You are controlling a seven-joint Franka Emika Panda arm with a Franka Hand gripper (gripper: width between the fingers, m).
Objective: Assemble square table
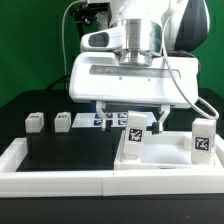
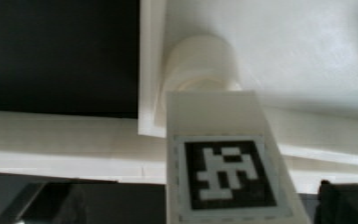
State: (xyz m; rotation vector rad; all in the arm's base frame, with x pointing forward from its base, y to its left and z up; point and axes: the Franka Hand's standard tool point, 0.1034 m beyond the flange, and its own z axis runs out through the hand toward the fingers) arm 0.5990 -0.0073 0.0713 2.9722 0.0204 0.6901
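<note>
So from where I'm standing, the gripper (image 1: 130, 120) is hanging right over one of the leg blocks (image 1: 132, 143). Its jaws are spread wide, one to each side of that leg and not touching it. On the wrist view the dark fingers (image 2: 48, 203) sit well clear of the tagged leg.

That leg leans at a tilt on the square slab (image 1: 165, 166), at its corner toward the exterior view's left. The slab lies flat near the front, toward the exterior view's right.

Count: one slab, four legs. A second leg (image 1: 203, 142) stands at the slab's other end. Two more (image 1: 35, 122) (image 1: 63, 121) sit loose toward the left, just beside each other.

It's a black work surface (image 1: 60, 150) with a white rim (image 1: 60, 181), the marker board (image 1: 108, 121) lies behind, and there's a green backdrop (image 1: 25, 40).
</note>
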